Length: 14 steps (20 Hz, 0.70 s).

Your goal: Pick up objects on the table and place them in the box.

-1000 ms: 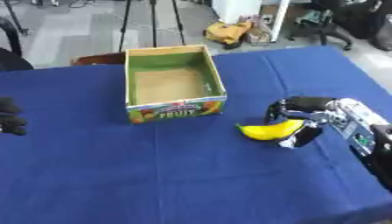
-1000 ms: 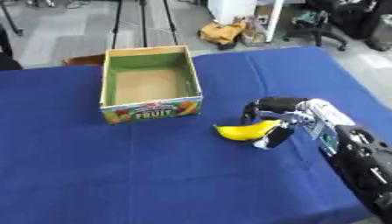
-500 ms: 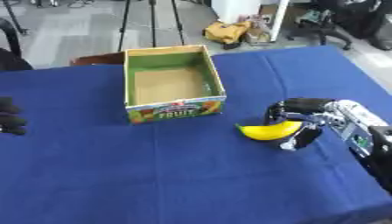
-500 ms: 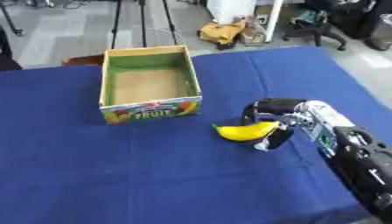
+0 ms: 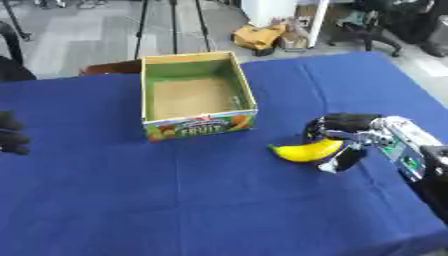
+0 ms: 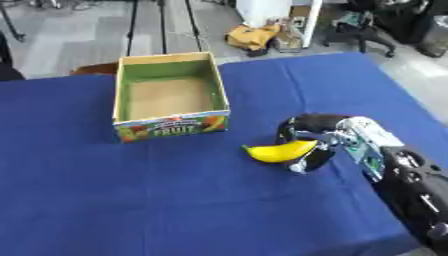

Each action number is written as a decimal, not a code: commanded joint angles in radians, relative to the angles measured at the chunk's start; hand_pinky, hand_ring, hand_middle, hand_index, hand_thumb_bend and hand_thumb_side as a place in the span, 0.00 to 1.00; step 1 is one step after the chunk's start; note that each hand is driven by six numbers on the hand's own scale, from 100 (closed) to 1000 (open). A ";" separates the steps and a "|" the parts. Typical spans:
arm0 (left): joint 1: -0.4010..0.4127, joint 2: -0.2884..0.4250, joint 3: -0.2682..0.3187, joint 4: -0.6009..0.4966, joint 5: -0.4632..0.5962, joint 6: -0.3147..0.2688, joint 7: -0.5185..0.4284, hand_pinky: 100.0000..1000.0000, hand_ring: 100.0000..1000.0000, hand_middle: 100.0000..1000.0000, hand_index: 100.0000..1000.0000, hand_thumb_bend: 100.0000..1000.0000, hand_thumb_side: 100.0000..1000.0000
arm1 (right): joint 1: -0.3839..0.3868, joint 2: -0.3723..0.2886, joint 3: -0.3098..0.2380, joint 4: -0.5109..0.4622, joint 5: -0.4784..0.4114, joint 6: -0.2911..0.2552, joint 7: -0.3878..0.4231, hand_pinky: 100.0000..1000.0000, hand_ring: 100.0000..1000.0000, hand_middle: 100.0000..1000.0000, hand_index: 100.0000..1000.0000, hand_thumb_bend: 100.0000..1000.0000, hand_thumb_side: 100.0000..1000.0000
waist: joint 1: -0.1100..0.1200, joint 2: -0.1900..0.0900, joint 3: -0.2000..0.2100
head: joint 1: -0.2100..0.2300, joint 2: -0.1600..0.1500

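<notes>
A yellow banana lies on the blue tablecloth, right of centre. My right hand comes in from the right and has its dark fingers and thumb curled round the banana's right end. The open cardboard fruit box, green inside with a bare brown floor, stands at the upper middle, up and left of the banana. My left hand shows only as dark fingers at the left edge, away from both things.
Beyond the table's far edge are a grey floor, tripod legs, a yellow object and office chairs. A brown chair back stands just behind the box.
</notes>
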 commanded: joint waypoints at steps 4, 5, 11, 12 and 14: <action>-0.015 0.010 0.004 -0.014 0.001 -0.001 0.001 0.52 0.56 0.57 0.74 0.44 0.81 | -0.013 -0.020 -0.008 -0.008 0.006 0.003 -0.010 0.64 0.69 0.72 0.70 0.13 0.27 | 0.000 -0.015 -0.002 | -0.002 0.003; -0.015 0.010 0.004 -0.014 0.001 0.000 0.001 0.52 0.56 0.57 0.74 0.44 0.81 | -0.013 -0.020 -0.008 -0.008 0.006 0.003 -0.011 0.64 0.69 0.71 0.69 0.12 0.26 | 0.000 -0.015 -0.002 | -0.002 0.003; -0.015 0.010 0.005 -0.014 0.001 -0.001 0.001 0.52 0.56 0.56 0.74 0.44 0.81 | -0.014 -0.020 -0.008 -0.008 0.005 0.011 -0.016 0.64 0.69 0.71 0.64 0.02 0.19 | 0.000 -0.016 -0.003 | -0.002 0.002; -0.015 0.010 0.005 -0.014 0.001 -0.001 0.002 0.52 0.56 0.56 0.74 0.44 0.81 | -0.014 -0.020 -0.008 -0.008 0.005 0.012 -0.017 0.64 0.69 0.71 0.64 0.02 0.19 | 0.000 -0.016 -0.003 | -0.003 0.002; -0.015 0.010 0.005 -0.014 0.001 -0.001 0.002 0.52 0.56 0.56 0.74 0.45 0.81 | -0.014 -0.020 -0.008 -0.008 0.003 0.014 -0.016 0.64 0.69 0.71 0.64 0.00 0.18 | -0.001 -0.016 -0.004 | -0.003 0.002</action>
